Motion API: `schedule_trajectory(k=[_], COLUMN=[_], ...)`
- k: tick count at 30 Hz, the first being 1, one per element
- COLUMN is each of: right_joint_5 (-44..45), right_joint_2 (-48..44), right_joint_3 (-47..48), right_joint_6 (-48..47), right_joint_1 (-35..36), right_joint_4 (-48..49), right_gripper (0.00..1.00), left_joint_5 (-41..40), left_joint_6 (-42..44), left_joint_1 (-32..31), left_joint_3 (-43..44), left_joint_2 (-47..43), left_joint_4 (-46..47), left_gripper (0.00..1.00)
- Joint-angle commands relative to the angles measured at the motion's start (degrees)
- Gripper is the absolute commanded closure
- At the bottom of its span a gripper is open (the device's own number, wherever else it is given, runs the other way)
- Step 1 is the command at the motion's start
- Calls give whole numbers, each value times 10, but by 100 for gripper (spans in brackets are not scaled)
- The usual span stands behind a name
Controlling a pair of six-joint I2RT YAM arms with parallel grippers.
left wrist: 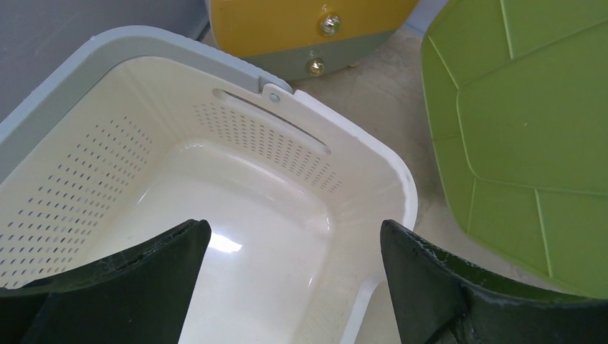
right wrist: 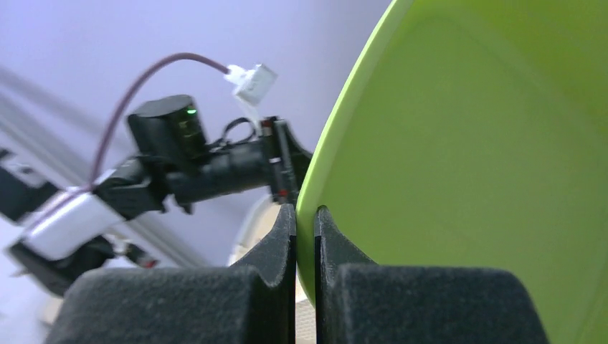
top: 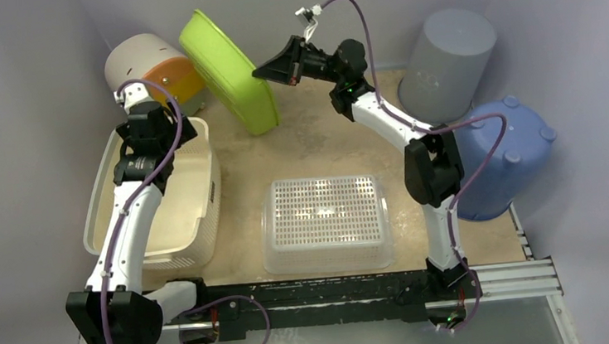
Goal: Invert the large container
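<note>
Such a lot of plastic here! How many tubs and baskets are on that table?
6: cream basket left, clear mesh basket centre, green tub tilted at the back, orange-and-beige bin back left, grey bin back right, blue tub right. None seems hidden.

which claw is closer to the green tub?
Right. The right claw grips the rim of the green tub; left claw hangs open above the cream basket, apart from the tub.

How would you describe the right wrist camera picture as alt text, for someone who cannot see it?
The right gripper is shut on the thin rim of a tilted lime-green tub, which fills the right half of the picture. Behind it, the left arm and its purple cable show against a pale wall.
</note>
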Motion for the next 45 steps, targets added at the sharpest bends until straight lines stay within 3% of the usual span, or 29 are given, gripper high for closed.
schedule_trajectory(k=[1,4,8,13,17,21,26,32,39,45], right_joint_5=[5,58,126,217,244,278,301,353,393,429], right_joint_2=[7,-20,-64,-102,-117,-152,-189,-230,-245,-232], right_joint_3=[-92,-191,-305,-429,-478,-511,-494,-446,-439,-398], right_joint_6=[273,272,227,243,256,236,163,57,-32,-87], right_joint_1=[-14,-26,-35,-67,-96,-112,-125,-127,-132,-132], right_joint_4=[339,340,272,267,242,153,-30,-249,-363,-440], right_gripper=[100,100,100,100,100,97,89,88,86,77], left_joint_5=[-7,-5,-6,1,0,4,9,18,23,28], left_joint_6=[-1,-2,1,1,3,3,2,-3,-3,-3], left_joint_1=[4,4,4,4,4,4,4,4,3,4], left_joint_3=[20,19,21,24,24,25,26,23,19,20], left_joint_2=[-14,-14,-12,-3,3,10,17,26,34,41], left_joint_4=[6,9,11,15,18,23,33,45,54,62], left_gripper=[9,10,9,9,9,9,9,9,9,9])
